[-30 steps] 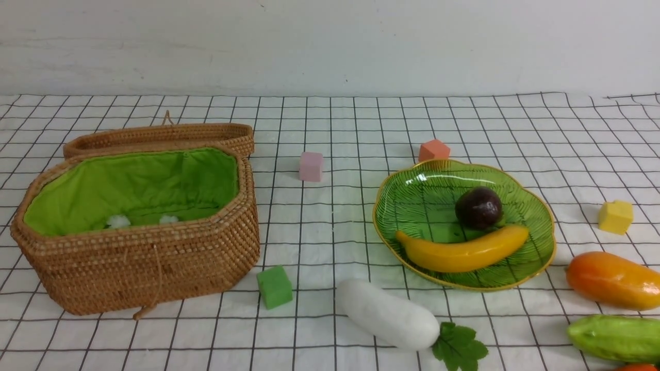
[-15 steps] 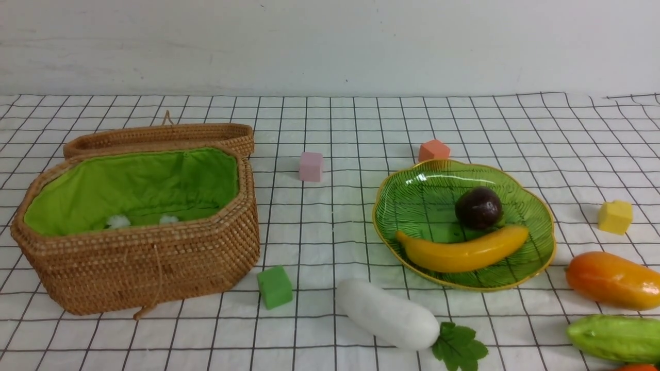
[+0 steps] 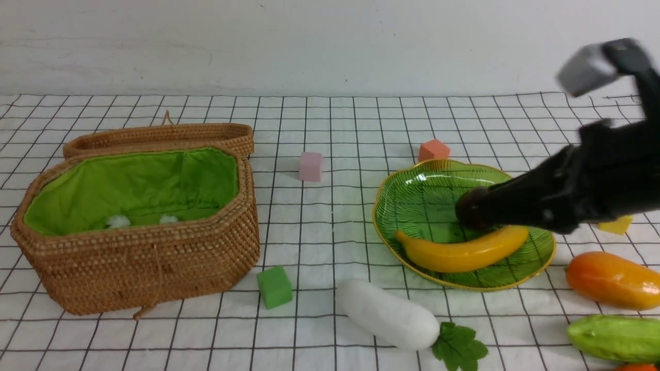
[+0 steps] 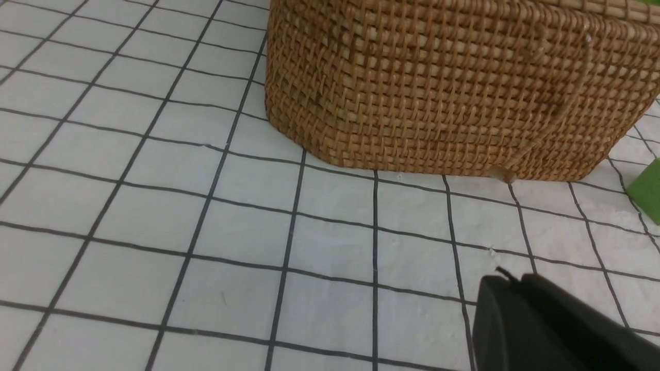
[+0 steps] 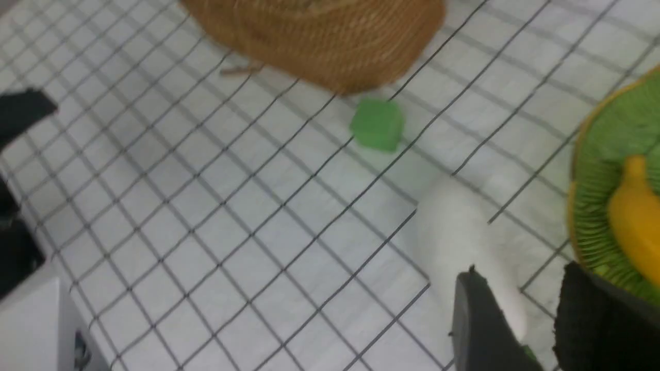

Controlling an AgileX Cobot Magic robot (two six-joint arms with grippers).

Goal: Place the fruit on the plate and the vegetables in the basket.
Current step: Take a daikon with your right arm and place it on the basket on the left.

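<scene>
Change: front view was free of arms half a second ago; the right arm point(image 3: 608, 175) now reaches in from 3 o'clock, motion-blurred, over the plate point(image 3: 389, 252) and hiding part of the mangosteen point(image 3: 468, 208). No food has visibly shifted.

Jaws: right gripper point(image 5: 521, 275) stands open with nothing between its fingers; left gripper point(image 4: 510, 278) is closed, nothing seen in it, on the near side of the basket point(image 3: 149, 278).

Positions (clock centred on plate, 12 = away from robot): banana point(image 3: 464, 255) in the plate at 6, mangosteen in the plate near its middle. Outside: mango point(image 3: 613, 281) at 4, gourd point(image 3: 619, 337) between 4 and 5, pepper point(image 3: 637, 367) just past the gourd at the picture's edge, mostly cut off. Radish point(image 3: 386, 314) at 7, its leaf point(image 3: 459, 345) at its 4 o'clock end. Basket at 9, lid point(image 3: 160, 135) behind it at its 12; no vegetable visible inside.

Reading: two fruits done, one left; all three vegetables outstanding. The arm's arrival probably opens another pick; target uncertain, mango or a vegetable.

Caution: the arm should keep clear of the plated fruit on its way down. The radish looks thick and smooth, so likely needs a wide, centred grip; the green cube point(image 3: 275, 287), between basket and radish, is to be left alone.
</scene>
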